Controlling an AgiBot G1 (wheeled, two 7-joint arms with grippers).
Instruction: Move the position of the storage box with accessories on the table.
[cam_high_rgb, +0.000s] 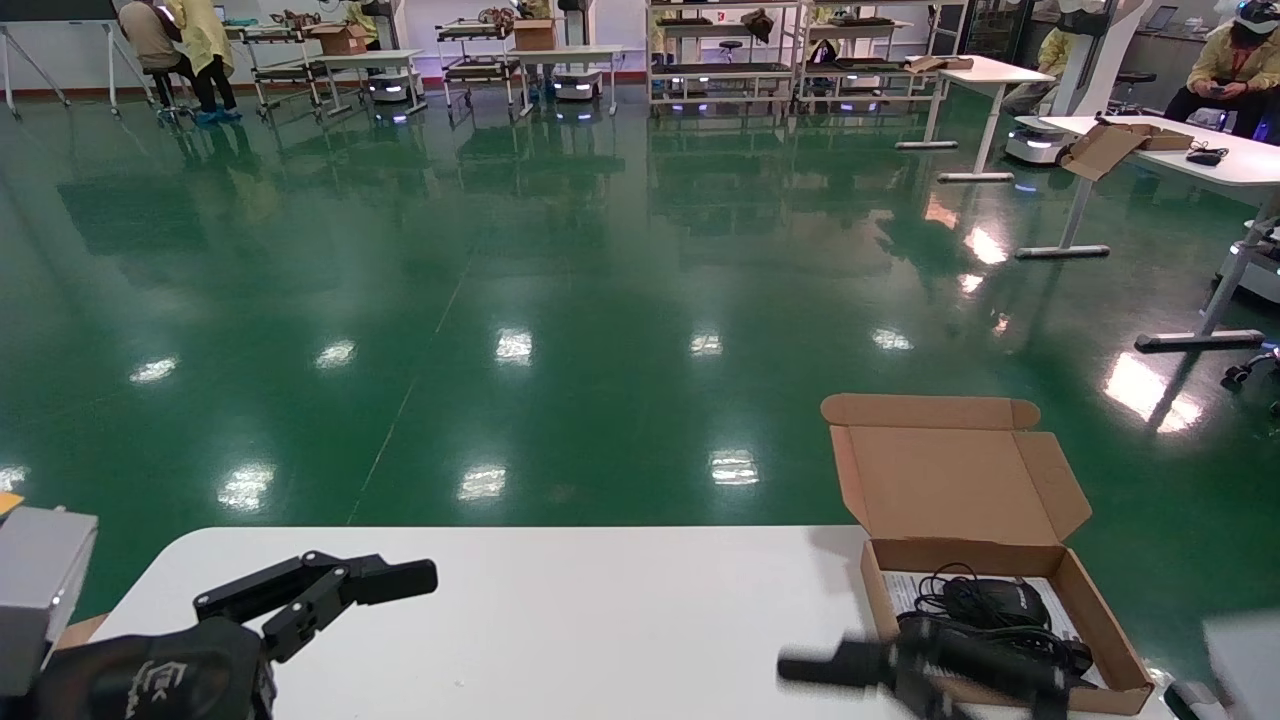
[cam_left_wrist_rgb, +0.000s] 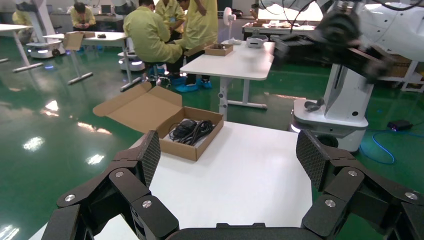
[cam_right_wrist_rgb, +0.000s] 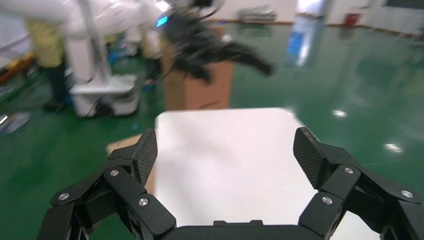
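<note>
The storage box (cam_high_rgb: 1010, 620) sits at about four o'clock on the table (cam_high_rgb: 560, 620), close to the far right corner, its lid (cam_high_rgb: 950, 470) thrown back and standing open over the far edge. That open lid leaves the contents exposed: a black mouse (cam_high_rgb: 1005, 600) with its bundled cable (cam_high_rgb: 950, 595) lies on a white printed sheet (cam_high_rgb: 905, 590) on the box floor, loose, so any shift of the box probably has to be level and slow to keep them inside.

The right gripper (cam_high_rgb: 830, 672) hangs at the box's near edge, around five o'clock on the table, high above the table top. In its wrist view the jaws are spread wide with nothing between them.

The left gripper (cam_high_rgb: 400, 578) rests over the near left of the table, about eight o'clock, well apart from the box. Its jaws are spread too and empty, and it looks parked.
</note>
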